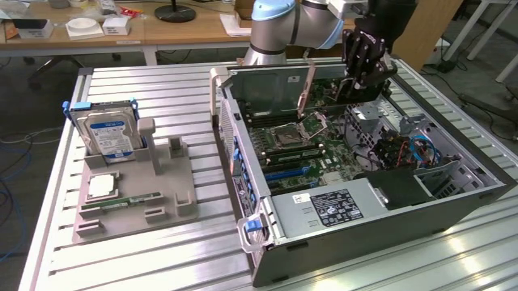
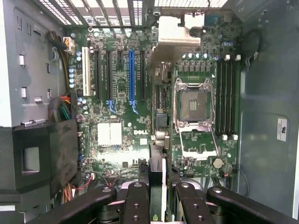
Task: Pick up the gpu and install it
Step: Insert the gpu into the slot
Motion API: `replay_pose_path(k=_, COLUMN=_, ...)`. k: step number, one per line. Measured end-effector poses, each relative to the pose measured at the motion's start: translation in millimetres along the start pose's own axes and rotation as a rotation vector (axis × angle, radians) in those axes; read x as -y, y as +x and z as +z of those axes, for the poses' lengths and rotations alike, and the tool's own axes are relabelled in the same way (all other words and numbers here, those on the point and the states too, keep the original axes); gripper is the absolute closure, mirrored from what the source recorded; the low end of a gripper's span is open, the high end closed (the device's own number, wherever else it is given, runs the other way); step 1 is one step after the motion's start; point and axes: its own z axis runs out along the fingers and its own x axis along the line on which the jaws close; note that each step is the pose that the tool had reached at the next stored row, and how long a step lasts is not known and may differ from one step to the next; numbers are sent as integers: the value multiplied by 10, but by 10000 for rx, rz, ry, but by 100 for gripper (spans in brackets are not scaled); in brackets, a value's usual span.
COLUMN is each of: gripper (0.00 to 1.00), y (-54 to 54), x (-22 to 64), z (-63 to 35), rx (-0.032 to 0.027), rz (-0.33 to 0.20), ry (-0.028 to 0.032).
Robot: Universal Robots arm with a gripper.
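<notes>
On the worktop point(image 1: 162, 260) the open computer case point(image 1: 389, 242) lay across the exterior view's right. Over its motherboard point(image 2: 117, 112), upper right, hung the gripper point(image 1: 358, 91), jaws narrow on the gpu point(image 2: 157, 168) (seen edge-on). The card's long axis ran parallel to the blue slot point(image 2: 131, 77), offset to one side.

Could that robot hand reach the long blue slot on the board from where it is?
Probably yes. The case lies open, the gripper hangs over the board gripping the gpu, and the long blue slot sits bare, with nothing plugged in or lying across it.
</notes>
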Motion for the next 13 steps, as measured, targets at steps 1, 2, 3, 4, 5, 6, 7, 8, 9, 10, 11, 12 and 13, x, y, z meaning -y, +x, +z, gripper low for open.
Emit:
replay_pose_path(k=1, gripper=73, y=2, x=-9, z=0, rx=1, rz=-27, ry=1)
replay_pose_path(k=2, gripper=73, y=4, x=-16, z=0, rx=2, rz=-60, ry=2)
replay_pose_path(k=3, gripper=73, y=6, x=-23, z=0, rx=3, rz=-87, ry=1)
replay_pose_path(k=4, gripper=73, y=9, x=-31, z=-1, rx=3, rz=-103, ry=0)
replay_pose_path(k=5, gripper=73, y=11, x=-37, z=-1, rx=3, rz=-111, ry=-1)
replay_pose_path(k=6, gripper=73, y=14, x=-42, z=-1, rx=3, rz=-115, ry=-1)
replay_pose_path(k=7, gripper=73, y=17, x=-48, z=-1, rx=3, rz=-119, ry=-1)
replay_pose_path(k=8, gripper=73, y=17, x=-53, z=-1, rx=3, rz=-122, ry=-1)
replay_pose_path(k=9, gripper=73, y=17, x=-53, z=-1, rx=3, rz=-124, ry=-1)
replay_pose_path(k=10, gripper=73, y=17, x=-54, z=-1, rx=3, rz=-126, ry=-1)
replay_pose_path(k=11, gripper=73, y=18, x=-54, z=-1, rx=3, rz=-126, ry=-1)
replay_pose_path(k=12, gripper=73, y=18, x=-54, z=-1, rx=3, rz=-126, ry=-1)
replay_pose_path(k=13, gripper=73, y=18, x=-57, z=-1, rx=3, rz=-124, ry=-2)
